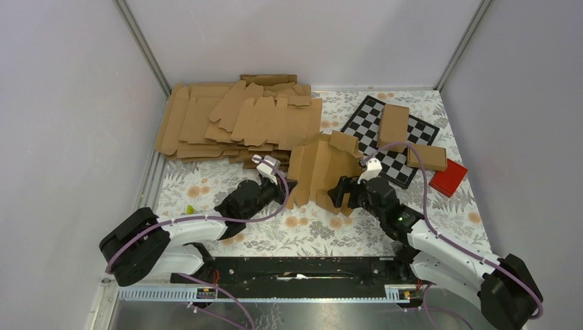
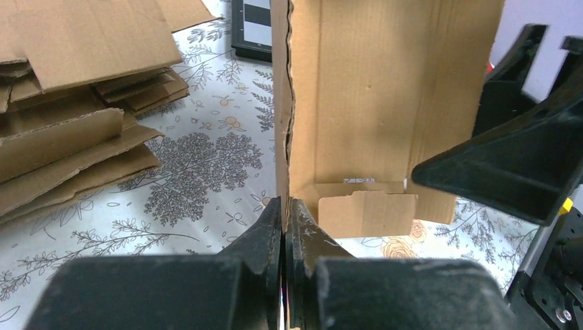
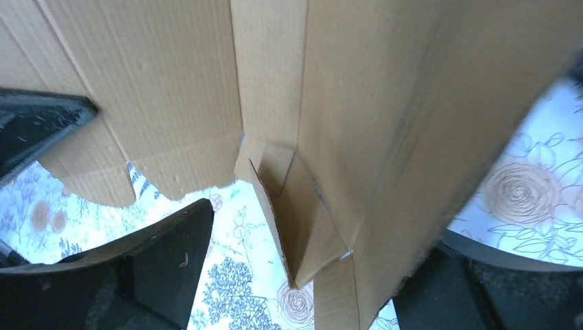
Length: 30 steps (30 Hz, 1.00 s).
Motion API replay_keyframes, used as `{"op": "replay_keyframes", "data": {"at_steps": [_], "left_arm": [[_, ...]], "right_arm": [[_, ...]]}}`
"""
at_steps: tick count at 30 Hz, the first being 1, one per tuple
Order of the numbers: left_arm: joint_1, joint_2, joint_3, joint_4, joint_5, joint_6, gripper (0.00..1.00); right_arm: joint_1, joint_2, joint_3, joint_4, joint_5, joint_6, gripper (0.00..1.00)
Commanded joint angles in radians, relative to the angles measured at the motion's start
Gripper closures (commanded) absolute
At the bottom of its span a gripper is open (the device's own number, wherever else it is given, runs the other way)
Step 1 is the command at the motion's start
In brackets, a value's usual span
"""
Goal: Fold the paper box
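The paper box (image 1: 320, 170) is a brown cardboard sheet, partly folded, standing on edge in the middle of the floral table. My left gripper (image 1: 287, 185) is shut on its left wall. In the left wrist view the fingertips (image 2: 284, 206) pinch the edge of that upright wall (image 2: 371, 103), and a small flap (image 2: 368, 213) lies at its base. My right gripper (image 1: 342, 194) is open at the box's right side. In the right wrist view its jaws (image 3: 309, 240) straddle a folded corner (image 3: 302, 220) of the box, with a clear gap beside the left finger (image 3: 165, 254).
A pile of flat brown blanks (image 1: 234, 120) lies at the back left. A checkerboard (image 1: 371, 117) at the back right carries two folded cartons (image 1: 393, 124) (image 1: 426, 157). A red block (image 1: 448, 177) sits beside it. Grey walls enclose the table.
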Motion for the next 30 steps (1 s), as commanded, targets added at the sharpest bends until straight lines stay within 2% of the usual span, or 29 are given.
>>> {"op": "replay_keyframes", "data": {"at_steps": [1, 3, 7, 11, 12, 13, 15, 16, 22, 24, 27, 30], "left_arm": [[-0.005, 0.020, -0.029, 0.176, -0.061, -0.038, 1.00], [-0.005, 0.024, -0.030, 0.188, -0.062, -0.034, 1.00], [-0.004, 0.030, -0.057, 0.254, -0.072, -0.029, 1.00], [-0.005, 0.033, -0.075, 0.300, -0.079, -0.007, 1.00], [-0.005, 0.033, -0.072, 0.292, -0.084, -0.002, 0.99], [-0.004, 0.034, -0.064, 0.269, -0.096, 0.006, 0.89], [-0.005, 0.040, -0.041, 0.220, -0.127, 0.017, 0.68], [-0.004, 0.040, -0.032, 0.198, -0.141, 0.023, 0.62], [0.031, 0.003, 0.060, 0.019, -0.138, 0.043, 0.45], [0.064, 0.007, 0.076, 0.009, -0.083, 0.022, 0.42], [0.124, 0.061, 0.152, -0.103, -0.017, -0.055, 0.43], [0.170, 0.121, 0.222, -0.196, 0.057, -0.109, 0.49]], "right_arm": [[0.009, -0.078, -0.012, 0.031, 0.110, -0.028, 0.12], [0.009, -0.092, -0.005, 0.014, 0.155, -0.024, 0.23], [0.009, -0.094, 0.012, -0.016, 0.248, -0.045, 0.37], [0.009, -0.090, 0.031, -0.022, 0.281, -0.080, 0.63], [0.009, -0.092, 0.036, -0.018, 0.268, -0.095, 0.70], [0.009, -0.099, 0.036, -0.009, 0.244, -0.113, 0.74], [0.009, -0.124, 0.026, 0.016, 0.206, -0.144, 0.78], [0.009, -0.134, 0.019, 0.027, 0.191, -0.157, 0.80], [0.009, -0.193, 0.002, 0.027, 0.127, -0.209, 0.86], [0.009, -0.203, -0.006, 0.029, 0.126, -0.212, 0.87], [0.010, -0.196, -0.002, 0.023, 0.127, -0.209, 0.88], [0.009, -0.184, 0.009, 0.002, 0.132, -0.200, 0.91]]}}
